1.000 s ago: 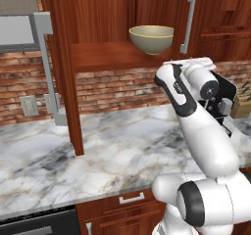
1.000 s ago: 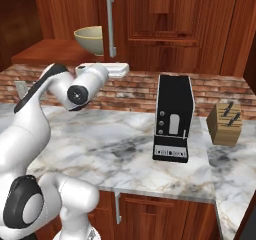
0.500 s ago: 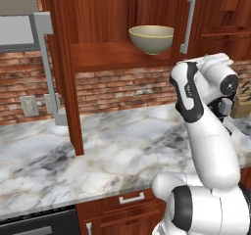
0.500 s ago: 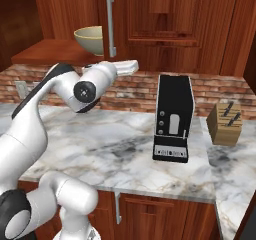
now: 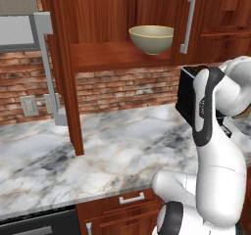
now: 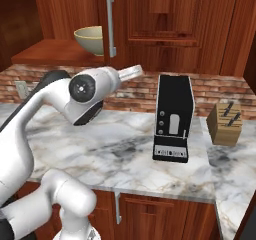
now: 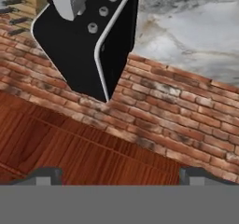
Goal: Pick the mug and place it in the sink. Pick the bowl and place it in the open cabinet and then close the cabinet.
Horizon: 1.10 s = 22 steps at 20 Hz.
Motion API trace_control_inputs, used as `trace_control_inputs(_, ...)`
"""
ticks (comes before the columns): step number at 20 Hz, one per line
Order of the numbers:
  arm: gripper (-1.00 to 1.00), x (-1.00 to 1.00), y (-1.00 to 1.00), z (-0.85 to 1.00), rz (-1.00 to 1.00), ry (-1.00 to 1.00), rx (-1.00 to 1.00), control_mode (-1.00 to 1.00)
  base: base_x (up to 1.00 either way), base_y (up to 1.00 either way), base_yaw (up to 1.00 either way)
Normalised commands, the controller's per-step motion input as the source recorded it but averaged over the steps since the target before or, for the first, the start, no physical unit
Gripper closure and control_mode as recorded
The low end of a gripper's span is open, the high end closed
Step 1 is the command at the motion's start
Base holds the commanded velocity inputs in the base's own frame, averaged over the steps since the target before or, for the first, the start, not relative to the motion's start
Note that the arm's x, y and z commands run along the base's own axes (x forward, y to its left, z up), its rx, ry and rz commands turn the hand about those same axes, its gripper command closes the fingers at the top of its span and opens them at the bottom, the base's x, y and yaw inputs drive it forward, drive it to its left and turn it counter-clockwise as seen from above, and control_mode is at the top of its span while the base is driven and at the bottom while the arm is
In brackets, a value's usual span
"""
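bowl point(image 5: 151, 38) on cabinet point(image 5: 108, 58) shelf, upper centre; gripper point(image 7: 119, 176) fingers spread, empty; risk: arm clips coffee machine point(image 6: 173, 118) swinging doorward.

Bowl point(image 5: 151, 38) on cabinet point(image 5: 112, 58) shelf — coffee machine point(image 6: 173, 118) right, on counter point(image 6: 125, 149).

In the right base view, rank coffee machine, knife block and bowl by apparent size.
1. Coffee machine, clearly largest.
2-3. Knife block and bowl look alike; the bowl sits farther back, partly behind the door, so no ranking.
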Motion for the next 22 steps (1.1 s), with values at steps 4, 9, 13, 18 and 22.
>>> trace_control_inputs(4,-1.0,-0.99,0.06,0.22,0.13,-0.04,0.0,-1.0,0.0,0.0,0.0)
trace_control_inputs(9,-1.0,-0.96,0.0,0.45,0.2,0.15,0.0,-1.0,0.0,0.0,0.0)
trace_control_inputs(13,-1.0,-0.98,0.0,0.41,0.18,0.17,0.0,-1.0,0.0,0.0,0.0)
trace_control_inputs(18,-1.0,-0.87,-0.08,0.34,0.13,0.14,0.0,-1.0,0.0,0.0,0.0)
trace_control_inputs(22,-1.0,-0.53,-0.59,0.38,0.06,0.11,0.01,-1.0,0.0,0.0,0.0)
